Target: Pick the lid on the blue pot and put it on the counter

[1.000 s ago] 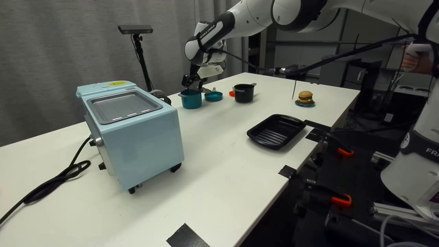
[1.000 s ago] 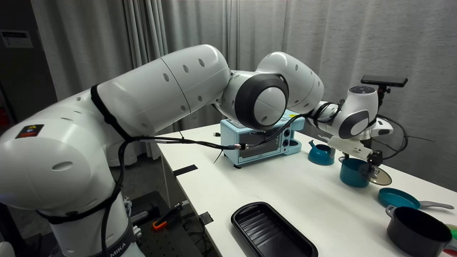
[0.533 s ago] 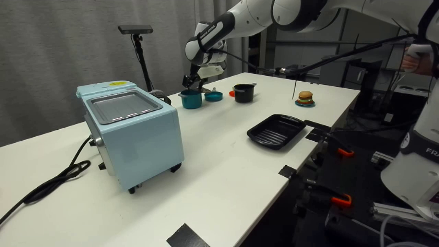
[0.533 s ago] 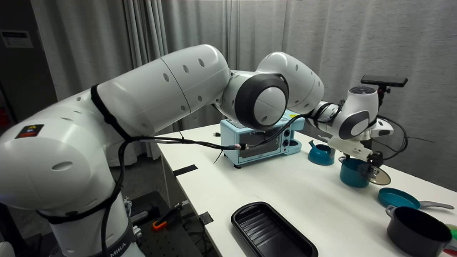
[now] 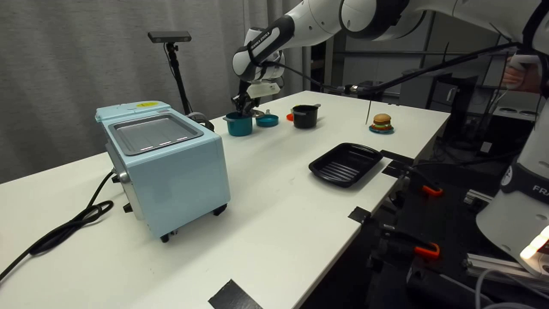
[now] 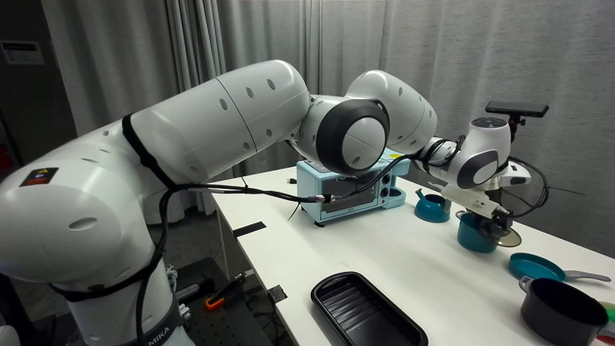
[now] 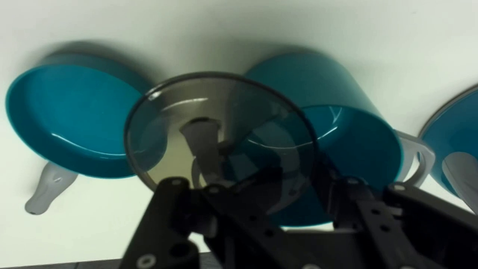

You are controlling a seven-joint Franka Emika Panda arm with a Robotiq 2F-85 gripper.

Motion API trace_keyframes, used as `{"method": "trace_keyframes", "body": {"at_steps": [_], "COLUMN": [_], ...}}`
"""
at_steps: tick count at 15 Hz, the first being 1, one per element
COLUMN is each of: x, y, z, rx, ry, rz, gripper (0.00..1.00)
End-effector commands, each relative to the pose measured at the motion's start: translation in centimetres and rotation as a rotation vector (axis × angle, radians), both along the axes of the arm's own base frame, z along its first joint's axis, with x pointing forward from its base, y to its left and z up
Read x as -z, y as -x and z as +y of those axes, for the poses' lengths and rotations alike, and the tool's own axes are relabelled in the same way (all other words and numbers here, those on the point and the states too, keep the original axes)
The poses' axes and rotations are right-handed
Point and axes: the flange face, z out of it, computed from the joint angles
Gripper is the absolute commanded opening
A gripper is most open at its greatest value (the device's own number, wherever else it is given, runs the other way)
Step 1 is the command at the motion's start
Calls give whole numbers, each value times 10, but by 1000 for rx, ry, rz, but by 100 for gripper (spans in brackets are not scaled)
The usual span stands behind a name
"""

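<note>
The lid point(image 7: 179, 106) is clear glass with a dark rim and a grey knob. It lies tilted, overlapping one side of the blue pot point(image 7: 358, 149) in the wrist view. The pot stands upright on the white counter point(image 6: 384, 240), with part of its opening uncovered. In an exterior view the lid point(image 6: 511, 239) juts out past the pot point(image 6: 473, 235). My gripper point(image 7: 300, 172) is down at the lid's edge over the pot, its jaws partly closed. A gap shows between the fingers, with the rim close by; whether they pinch it I cannot tell.
Beside the pot sit a teal pan point(image 7: 86, 108) and a teal kettle point(image 6: 431, 209). A dark pot point(image 6: 562, 312) stands past the pan. Elsewhere on the counter are a black tray point(image 5: 345, 165), a toy burger point(image 5: 381, 123) and a pale-blue toaster oven point(image 5: 171, 171).
My gripper's fingers have come closer together. The lid has shifted slightly with them, towards the pot, while the pot stays where it was. The arm has barely moved.
</note>
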Motion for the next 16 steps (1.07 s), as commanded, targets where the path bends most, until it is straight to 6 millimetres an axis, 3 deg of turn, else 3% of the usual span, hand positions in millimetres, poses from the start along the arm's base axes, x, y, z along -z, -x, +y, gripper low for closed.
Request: {"method": "trace_keyframes", "body": {"at_steps": [1,10,16], "x": [4,-13,-19], "y": [1,0,1], "z": [1,-3,-33], "rx": [27,32,55], "ry": [-19,-21,85], "rz": [-10,-39,-117], "gripper": [1,1,1]}}
